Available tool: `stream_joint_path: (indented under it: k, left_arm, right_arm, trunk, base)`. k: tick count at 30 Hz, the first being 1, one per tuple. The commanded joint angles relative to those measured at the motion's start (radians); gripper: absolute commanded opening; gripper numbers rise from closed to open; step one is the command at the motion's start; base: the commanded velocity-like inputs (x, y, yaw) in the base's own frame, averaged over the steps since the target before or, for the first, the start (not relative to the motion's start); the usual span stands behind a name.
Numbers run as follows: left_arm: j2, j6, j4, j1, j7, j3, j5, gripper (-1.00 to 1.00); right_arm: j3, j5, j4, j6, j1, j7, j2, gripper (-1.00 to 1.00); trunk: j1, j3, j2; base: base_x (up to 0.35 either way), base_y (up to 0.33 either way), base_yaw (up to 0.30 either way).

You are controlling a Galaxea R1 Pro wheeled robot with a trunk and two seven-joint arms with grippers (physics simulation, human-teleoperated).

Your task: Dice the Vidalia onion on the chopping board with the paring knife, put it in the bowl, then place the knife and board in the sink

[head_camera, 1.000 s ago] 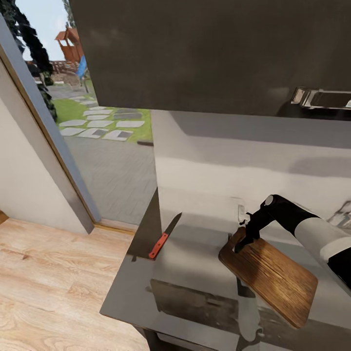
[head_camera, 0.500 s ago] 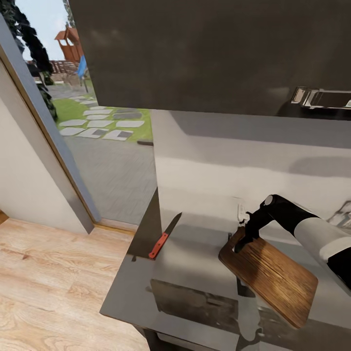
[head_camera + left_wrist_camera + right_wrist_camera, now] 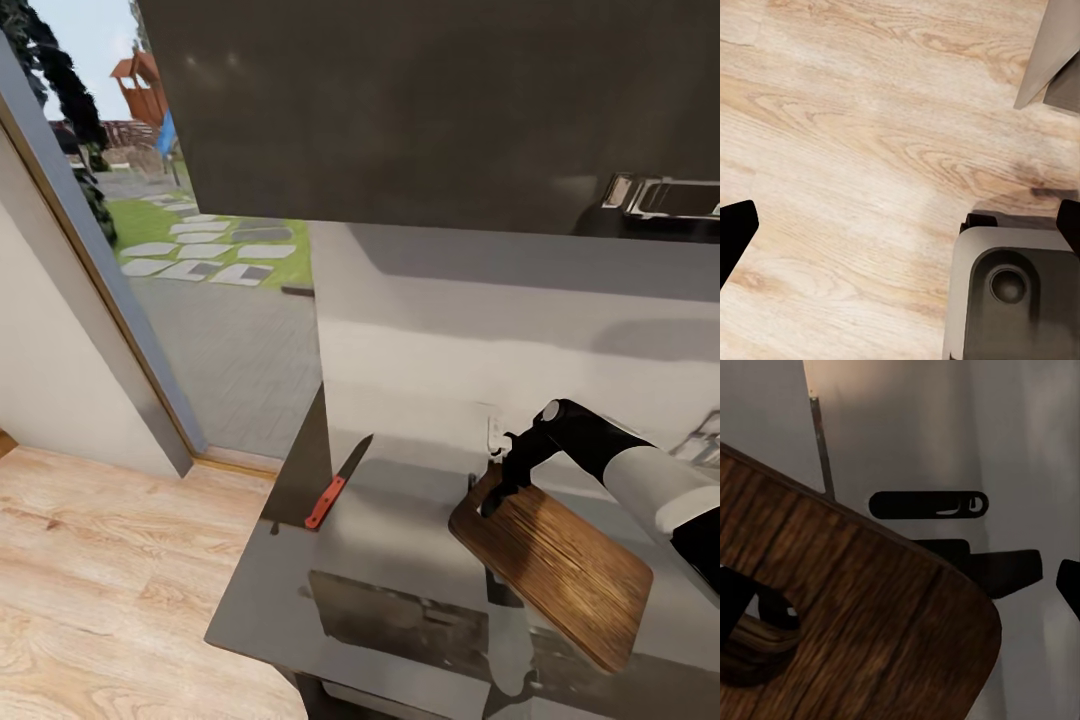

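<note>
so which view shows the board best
The head view: the whole board shows there, tilted above the countertop, its far end at the right tool. The right wrist view shows one rounded corner up close.

Bright daylight from window [image 3: 200, 250] at left; soft shadows on wall [image 3: 500, 330]; glossy table [image 3: 400, 560] mirrors dimly; renders sharp.

Pale wood floor [image 3: 110, 560], glossy black upper cabinet [image 3: 430, 110], glass door [image 3: 200, 250] onto garden

right end effector [image 3: 497, 492] open, one finger through chopping board's handle hole, paring knife [image 3: 337, 484] apart
</note>
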Motion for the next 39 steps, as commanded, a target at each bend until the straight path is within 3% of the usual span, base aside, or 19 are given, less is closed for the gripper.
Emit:
stream_joint_path:
  k: [1, 10, 21, 22, 39]
  left_arm:
    - [0.000, -0.002, -0.001, 0.000, 0.000, 0.001, 0.002, 1.00]
    - [0.000, -0.002, -0.002, 0.000, 0.000, 0.001, 0.002, 1.00]
    - [0.000, -0.002, -0.002, 0.000, 0.000, 0.001, 0.002, 1.00]
    - [0.000, -0.002, -0.002, 0.000, 0.000, 0.001, 0.002, 1.00]
    - [0.000, -0.002, -0.002, 0.000, 0.000, 0.001, 0.002, 1.00]
  right_arm:
    - [0.000, 0.001, -0.003, 0.010, 0.000, 0.005, 0.000, 1.00]
    - [0.015, 0.001, -0.003, 0.009, 0.000, -0.048, 0.003, 1.00]
    - [0.043, -0.001, -0.003, 0.010, 0.000, -0.054, 0.005, 1.00]
    - [0.043, -0.001, -0.003, 0.010, 0.000, -0.053, 0.005, -1.00]
    - [0.044, -0.001, -0.003, 0.012, 0.000, -0.052, 0.005, -1.00]
  trunk:
    - [0.001, -0.002, -0.002]
    - [0.001, -0.002, -0.002]
    - [0.001, -0.002, -0.002]
    - [0.001, -0.002, -0.002]
    - [0.001, -0.002, -0.002]
  base:
    - [0.000, 0.000, 0.000]
    - [0.000, 0.000, 0.000]
    - [0.000, 0.000, 0.000]
    - [0.000, 0.000, 0.000]
    - [0.000, 0.000, 0.000]
